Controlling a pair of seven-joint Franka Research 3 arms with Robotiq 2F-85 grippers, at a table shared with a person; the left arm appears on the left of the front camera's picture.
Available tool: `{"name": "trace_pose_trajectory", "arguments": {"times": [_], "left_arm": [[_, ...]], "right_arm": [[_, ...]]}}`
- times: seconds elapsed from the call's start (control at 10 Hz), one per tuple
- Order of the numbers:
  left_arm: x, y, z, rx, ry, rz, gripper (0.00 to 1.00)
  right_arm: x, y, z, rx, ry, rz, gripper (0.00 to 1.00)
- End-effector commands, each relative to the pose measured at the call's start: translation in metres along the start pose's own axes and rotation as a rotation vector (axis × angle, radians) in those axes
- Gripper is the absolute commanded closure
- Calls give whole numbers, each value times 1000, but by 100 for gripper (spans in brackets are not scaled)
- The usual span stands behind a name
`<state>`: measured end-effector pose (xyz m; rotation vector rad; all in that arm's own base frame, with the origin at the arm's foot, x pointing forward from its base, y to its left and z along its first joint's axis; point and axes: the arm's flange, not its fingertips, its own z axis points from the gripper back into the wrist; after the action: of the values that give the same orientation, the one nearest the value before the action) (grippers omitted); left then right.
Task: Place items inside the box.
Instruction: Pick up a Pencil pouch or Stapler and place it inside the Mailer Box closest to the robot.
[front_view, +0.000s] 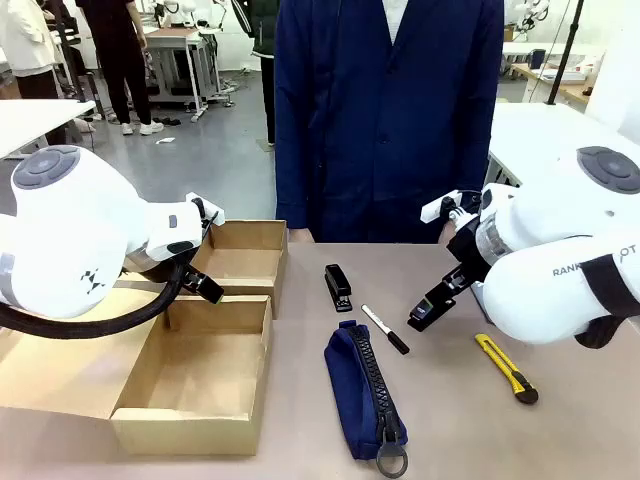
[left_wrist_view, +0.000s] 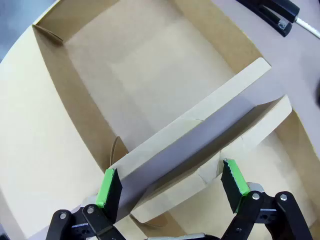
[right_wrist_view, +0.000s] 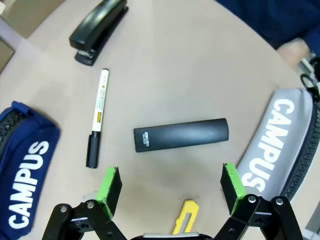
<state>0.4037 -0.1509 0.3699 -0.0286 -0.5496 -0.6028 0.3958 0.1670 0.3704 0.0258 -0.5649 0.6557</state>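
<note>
the four things lie on the table (front_view: 450, 430), and none is in the box (front_view: 185, 432) yet. the box sits open on the robot's left. the left gripper (left_wrist_view: 172, 184) hangs over it with its jaws wide apart and nothing in them, and the end of a cardboard wall shows between its fingers. the right gripper (right_wrist_view: 172, 189) is wide open too and holds nothing. it hangs over the table near the marker (right_wrist_view: 97, 115). the marker is thin, round, hard and smooth, so it could roll or slip. i think it is best pinched across the middle of its white part. the stapler (front_view: 338, 287) looks hard and a bit heavy for its size, so grab its narrow sides near the middle to stop it tipping. the navy pouch (front_view: 365, 395) is long and soft and will likely sag, so pinch it across its fat middle, not by the ring pull. the yellow knife (front_view: 506, 367) lies apart on the robot's right. it is stiff, flat and low, so the fingers must go right down to the table and squeeze its long sides. a black bar (right_wrist_view: 181, 135) and a grey pouch (right_wrist_view: 280, 145) lie there too.
</note>
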Motion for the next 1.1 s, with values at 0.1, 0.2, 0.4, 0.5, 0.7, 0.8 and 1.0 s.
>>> {"name": "trace_pose_trajectory", "arguments": {"times": [0.1, 0.2, 0.4, 0.5, 0.7, 0.8, 1.0], "left_arm": [[0, 0, 0, 0, 0, 0, 0], [0, 0, 0, 0, 0, 0, 0], [0, 0, 0, 0, 0, 0, 0], [0, 0, 0, 0, 0, 0, 0], [0, 0, 0, 0, 0, 0, 0], [0, 0, 0, 0, 0, 0, 0], [0, 0, 0, 0, 0, 0, 0]], "right_arm": [[0, 0, 0, 0, 0, 0, 0], [0, 0, 0, 0, 0, 0, 0], [0, 0, 0, 0, 0, 0, 0], [0, 0, 0, 0, 0, 0, 0], [0, 0, 0, 0, 0, 0, 0], [0, 0, 0, 0, 0, 0, 0], [0, 0, 0, 0, 0, 0, 0]]}}
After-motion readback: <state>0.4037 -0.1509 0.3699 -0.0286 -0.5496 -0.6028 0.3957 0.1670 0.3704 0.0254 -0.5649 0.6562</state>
